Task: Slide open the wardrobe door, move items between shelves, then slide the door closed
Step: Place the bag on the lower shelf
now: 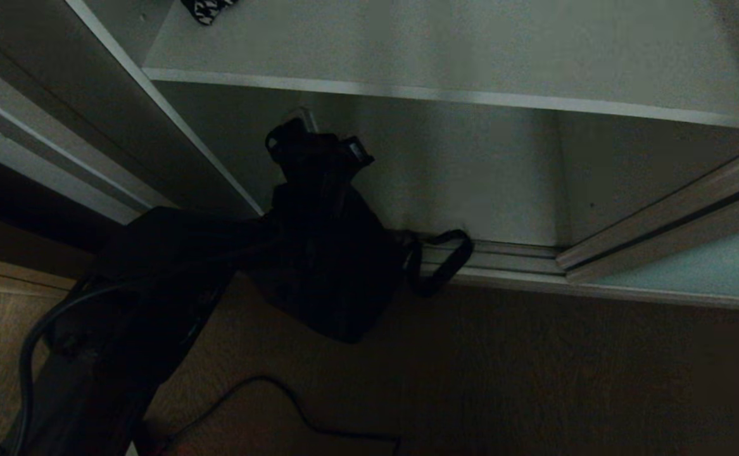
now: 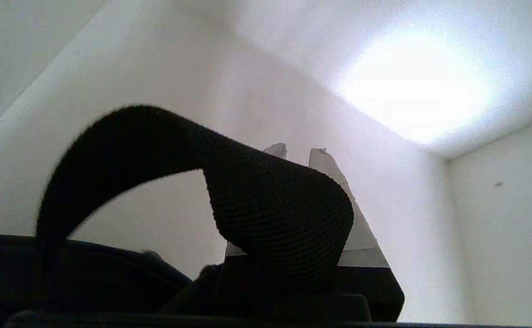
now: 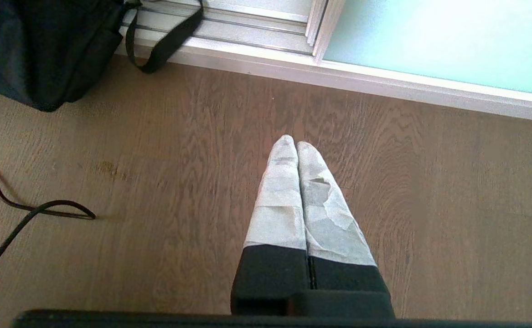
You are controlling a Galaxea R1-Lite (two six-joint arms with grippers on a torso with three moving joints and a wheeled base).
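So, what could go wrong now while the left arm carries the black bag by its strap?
1. The left gripper holds only a woven strap; the black bag hangs below and might swing or slip.
2. A loose strap loop dangles over the door track and could snag there.
3. The bag may catch the shelf edge above when lifted.

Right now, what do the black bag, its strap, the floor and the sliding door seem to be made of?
The black bag looks like soft matte fabric: it sags. Its strap, pinched by the left gripper, is coarse woven webbing with a visible mesh grain. The floor shows brown wood grain, perhaps laminate. The sliding door looks like frosted pale teal glass in a silvery metal frame.
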